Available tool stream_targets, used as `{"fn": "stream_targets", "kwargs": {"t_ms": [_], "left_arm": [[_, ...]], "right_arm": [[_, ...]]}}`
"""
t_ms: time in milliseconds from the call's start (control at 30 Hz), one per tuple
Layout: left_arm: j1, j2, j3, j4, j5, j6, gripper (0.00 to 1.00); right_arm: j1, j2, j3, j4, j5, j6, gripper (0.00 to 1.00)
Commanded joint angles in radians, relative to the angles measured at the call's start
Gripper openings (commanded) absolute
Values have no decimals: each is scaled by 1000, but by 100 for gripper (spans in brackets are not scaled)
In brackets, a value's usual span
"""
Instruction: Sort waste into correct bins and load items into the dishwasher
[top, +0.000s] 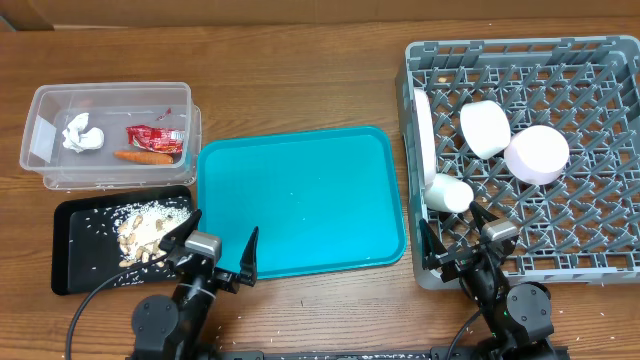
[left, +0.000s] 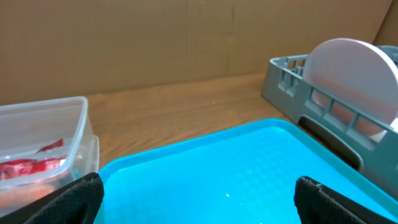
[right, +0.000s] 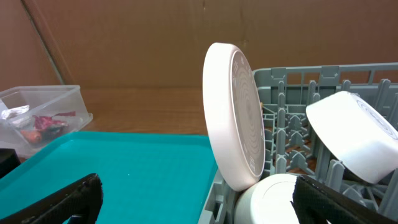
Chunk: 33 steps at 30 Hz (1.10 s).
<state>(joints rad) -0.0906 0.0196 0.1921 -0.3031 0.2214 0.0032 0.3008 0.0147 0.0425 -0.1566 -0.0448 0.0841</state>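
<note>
The grey dishwasher rack (top: 590, 250) at right holds an upright white plate (top: 422, 130), a white cup (top: 449, 193), a white bowl (top: 486, 127) and a pale pink bowl (top: 537, 154). The plate (right: 233, 118), cup (right: 267, 202) and bowl (right: 351, 137) also show in the right wrist view. The teal tray (top: 300, 200) lies empty in the middle. The clear bin (top: 105, 135) holds crumpled paper (top: 82, 133), a red wrapper (top: 155, 136) and a carrot (top: 142, 156). My left gripper (top: 222, 248) is open over the tray's near-left corner. My right gripper (top: 462, 240) is open at the rack's near-left corner.
A black tray (top: 85, 250) with food scraps (top: 150, 225) lies at front left, below the bin. Brown cardboard walls stand behind the table. The rack's wall (left: 323, 118) and the bin (left: 43, 149) flank the tray in the left wrist view.
</note>
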Motion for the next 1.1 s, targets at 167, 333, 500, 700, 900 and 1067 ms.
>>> {"fn": "stream_targets", "kwargs": {"t_ms": [167, 333, 500, 700, 900, 1067], "left_arm": [[5, -16, -126, 95, 23, -11, 100], [5, -15, -126, 96, 23, -10, 100], [5, -15, -126, 96, 23, -10, 100], [5, -15, -126, 96, 23, -10, 100], [5, -15, -126, 96, 23, -10, 100], [5, -15, -126, 96, 23, -10, 100]], "right_arm": [[-6, -9, -2, 8, -2, -3, 100], [-6, -9, -2, 8, -2, -3, 100], [-6, -9, -2, 8, -2, -3, 100], [-6, -9, -2, 8, -2, -3, 100], [-6, -9, -2, 8, -2, -3, 100], [-6, -9, -2, 8, -2, -3, 100]]}}
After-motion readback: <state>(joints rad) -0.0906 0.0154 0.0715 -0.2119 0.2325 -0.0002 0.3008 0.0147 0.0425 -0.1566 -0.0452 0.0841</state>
